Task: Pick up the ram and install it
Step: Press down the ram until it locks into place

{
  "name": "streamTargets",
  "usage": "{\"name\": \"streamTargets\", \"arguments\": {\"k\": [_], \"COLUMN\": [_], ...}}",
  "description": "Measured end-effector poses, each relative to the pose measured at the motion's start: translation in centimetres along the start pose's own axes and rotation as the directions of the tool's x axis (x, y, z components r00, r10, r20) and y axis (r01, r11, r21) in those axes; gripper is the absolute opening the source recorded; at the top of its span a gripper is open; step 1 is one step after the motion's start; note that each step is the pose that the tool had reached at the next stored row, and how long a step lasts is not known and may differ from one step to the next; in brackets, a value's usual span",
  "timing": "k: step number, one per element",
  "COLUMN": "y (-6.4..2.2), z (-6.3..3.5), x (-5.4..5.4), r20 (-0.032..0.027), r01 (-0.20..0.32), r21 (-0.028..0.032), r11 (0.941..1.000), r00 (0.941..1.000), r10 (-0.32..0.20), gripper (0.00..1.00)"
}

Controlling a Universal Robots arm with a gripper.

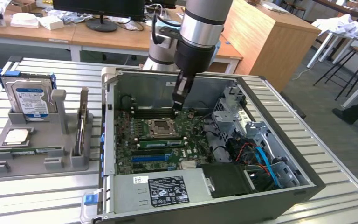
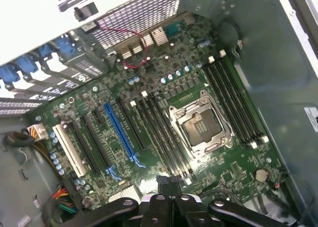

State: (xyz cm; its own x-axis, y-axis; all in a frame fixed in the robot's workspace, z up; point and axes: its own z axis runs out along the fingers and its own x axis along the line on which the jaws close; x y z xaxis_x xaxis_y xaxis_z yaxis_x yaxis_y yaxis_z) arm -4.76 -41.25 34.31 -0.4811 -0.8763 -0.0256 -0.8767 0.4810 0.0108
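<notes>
An office workshop with wooden desks and stools surrounds a slatted metal tabletop (image 1: 42, 196). On it lies an open computer case (image 1: 303, 186), its green motherboard (image 1: 160, 140) facing up.

The exterior view takes in the whole setup. To the exterior view's left of the case sits a grey parts tray (image 1: 42, 161). In the tray a blue-labelled hard drive (image 1: 31, 100) stands upright at the far end, a square silver processor (image 1: 16, 136) lies flat in front of it, and the ram (image 1: 81, 122), a long thin stick, lies across the front of the tray, before the processor. The silver robot arm (image 1: 197, 28) reaches down into the case from above.

The wrist view looks closely at the motherboard: the empty processor socket (image 2: 201, 128) with its metal frame, rows of black memory slots (image 2: 233, 100) on either side of the socket, a blue expansion slot (image 2: 119, 133) and a white one (image 2: 67, 148) further from it.

The ram is well apart from the gripper (image 1: 177, 106), which hangs inside the case over the motherboard, near the ends of the memory slots. The jaws are closed together and hold nothing; they are well above the board.
</notes>
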Motion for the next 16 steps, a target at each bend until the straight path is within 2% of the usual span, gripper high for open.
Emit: {"name": "streamTargets", "arguments": {"k": [9, 16], "y": [0.05, 0.06], "z": [0.01, 0.01], "x": [0.01, 0.02], "r20": [0.0011, 0.0024], "r01": [-0.092, -0.18], "r21": [0.0023, 0.0044], "r11": [0.9957, 0.9837], "r00": [0.9957, 0.9837], "r10": [0.092, 0.18], "gripper": [0.1, 0.1]}}
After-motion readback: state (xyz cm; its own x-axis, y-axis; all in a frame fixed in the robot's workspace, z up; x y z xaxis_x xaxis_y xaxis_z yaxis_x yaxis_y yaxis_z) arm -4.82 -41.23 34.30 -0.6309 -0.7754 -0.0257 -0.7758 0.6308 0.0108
